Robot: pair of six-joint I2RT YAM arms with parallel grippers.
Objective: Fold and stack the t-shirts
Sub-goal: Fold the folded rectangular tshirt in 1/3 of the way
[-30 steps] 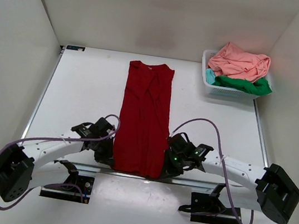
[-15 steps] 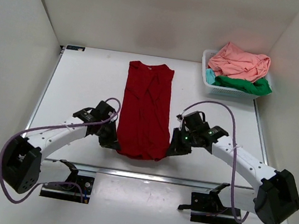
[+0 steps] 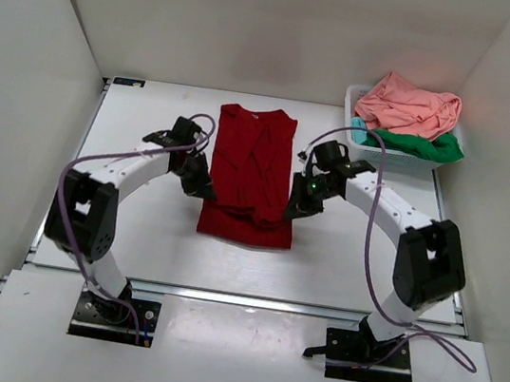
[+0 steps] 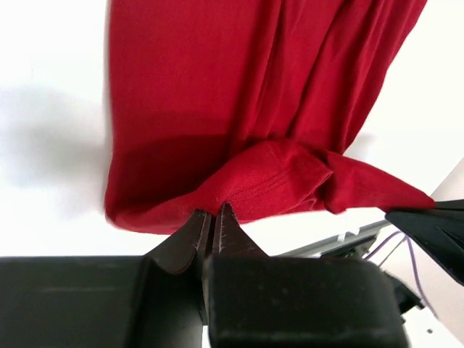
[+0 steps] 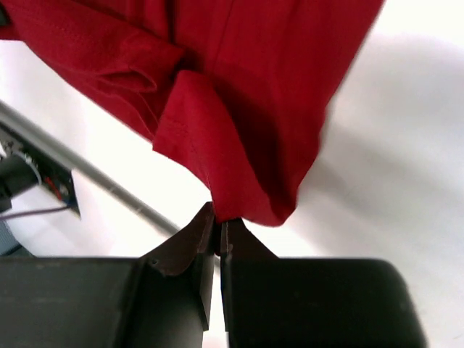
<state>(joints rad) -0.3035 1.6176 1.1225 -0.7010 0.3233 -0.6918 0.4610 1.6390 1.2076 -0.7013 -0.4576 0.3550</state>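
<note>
One of four shirts mid-fold, none stacked

We find the dark red shirt (image 3: 252,176) flat on the table (image 3: 135,221), centre, collar at the far end, sides already turned in to a narrow strip. Near end is doubled over: the fold line sits toward the arm bases, and the hem is held up over approx. the shirt's mid-length.

Left gripper (image 3: 203,188): jaws all but closed, pinching the hem's left corner; wrist view shows cloth nipped at the tips. Right gripper (image 3: 293,208): same, jaws together on the right corner. Both grips take edge only; we judge a slip poss. if pulled hard.

Salmon pink shirt (image 3: 410,104), green shirt (image 3: 420,147) and teal shirt lie crumpled in the white basket (image 3: 376,154), far right corner, untouched as far as we see.

Status, our judgement: shirt no. 1 has its lengthwise folds done and its crosswise fold under way, hem not yet laid down. Left to do: set hem down, poss. one more fold, then 3 shirts to take out, fold and stack. Approx. a quarter through at most.
</note>
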